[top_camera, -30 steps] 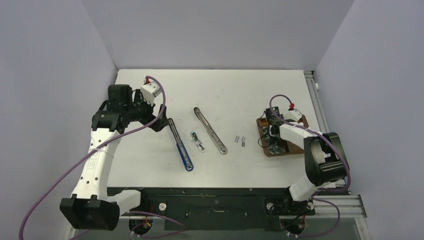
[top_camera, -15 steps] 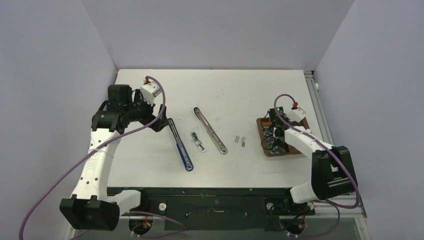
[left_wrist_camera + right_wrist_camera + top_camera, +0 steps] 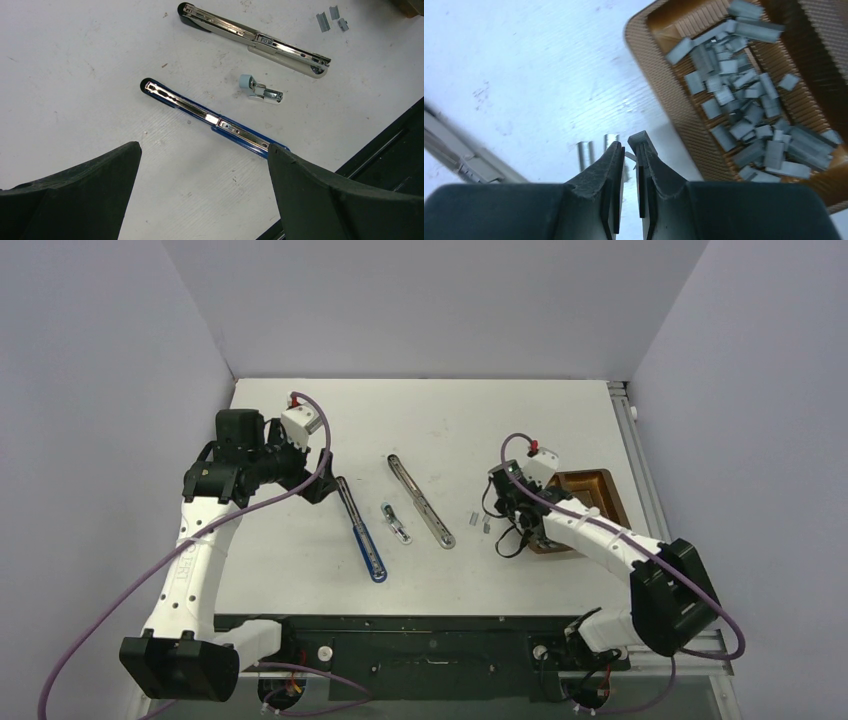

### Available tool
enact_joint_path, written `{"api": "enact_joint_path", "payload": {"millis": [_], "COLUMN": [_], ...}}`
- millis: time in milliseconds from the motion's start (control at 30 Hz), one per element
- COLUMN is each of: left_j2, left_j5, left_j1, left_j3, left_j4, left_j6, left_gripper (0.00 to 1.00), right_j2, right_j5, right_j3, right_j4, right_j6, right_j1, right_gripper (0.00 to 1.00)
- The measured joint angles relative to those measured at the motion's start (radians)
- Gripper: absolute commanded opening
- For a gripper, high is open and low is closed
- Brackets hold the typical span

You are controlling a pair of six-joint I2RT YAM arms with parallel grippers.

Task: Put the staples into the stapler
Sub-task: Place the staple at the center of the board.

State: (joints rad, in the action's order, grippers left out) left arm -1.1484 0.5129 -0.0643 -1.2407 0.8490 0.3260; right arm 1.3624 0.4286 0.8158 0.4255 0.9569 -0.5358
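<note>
1. The right gripper (image 3: 630, 139) hangs over bare table (image 3: 470, 430), just left of the brown tray's (image 3: 659, 75) near corner. Its jaws are pressed almost together, with only a thin slit between them. A pale sliver shows at the tips, but I cannot tell whether it is held.
2. Most staples (image 3: 744, 100) lie heaped in the tray. Three loose strips (image 3: 585, 155) lie on the table just beside the fingertips.
3. The left gripper (image 3: 202, 147) has its jaws spread wide, above the opened blue stapler (image 3: 215, 122).
4. The opened silver stapler (image 3: 255, 40) lies beyond it, with a small grey-capped metal piece (image 3: 260, 91) between the two.
5. Open tabletop fills the far half, and the black front edge runs close to the blue stapler's near end.
</note>
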Motion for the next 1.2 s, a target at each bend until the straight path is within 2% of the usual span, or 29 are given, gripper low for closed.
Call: {"api": "enact_joint_path", "payload": {"millis": [167, 400, 567, 733, 933, 1200], "left_j2": [0.000, 0.002, 0.003, 0.003, 0.003, 0.006], "left_j5": [0.000, -0.001, 0.000, 0.000, 0.000, 0.000], "left_j1": [0.000, 0.001, 0.001, 0.001, 0.001, 0.001], "left_j3": [0.000, 0.000, 0.000, 0.000, 0.000, 0.000], "left_j4": [0.000, 0.000, 0.000, 0.000, 0.000, 0.000], "left_j6": [-0.001, 0.000, -0.001, -0.003, -0.004, -0.003], "left_gripper": [0.96, 0.96, 0.96, 0.96, 0.96, 0.96], "right_j2": [0.082, 0.136, 0.130, 0.092, 0.008, -0.061], "right_j5": [-0.008, -0.016, -0.017, -0.012, -0.020, -0.085], "right_j3": [0.070, 0.071, 0.040, 0.036, 0.036, 0.035], "right_j4": [-0.004, -0.005, -0.003, 0.011, 0.014, 0.015], "right_j6": [-0.005, -0.005, -0.004, -0.011, -0.064, -0.146], "right_j1": [-0.075, -0.106, -0.114, -0.111, -0.037, 0.175], "right_gripper": [0.09, 0.11, 0.19, 0.33, 0.40, 0.40]}}
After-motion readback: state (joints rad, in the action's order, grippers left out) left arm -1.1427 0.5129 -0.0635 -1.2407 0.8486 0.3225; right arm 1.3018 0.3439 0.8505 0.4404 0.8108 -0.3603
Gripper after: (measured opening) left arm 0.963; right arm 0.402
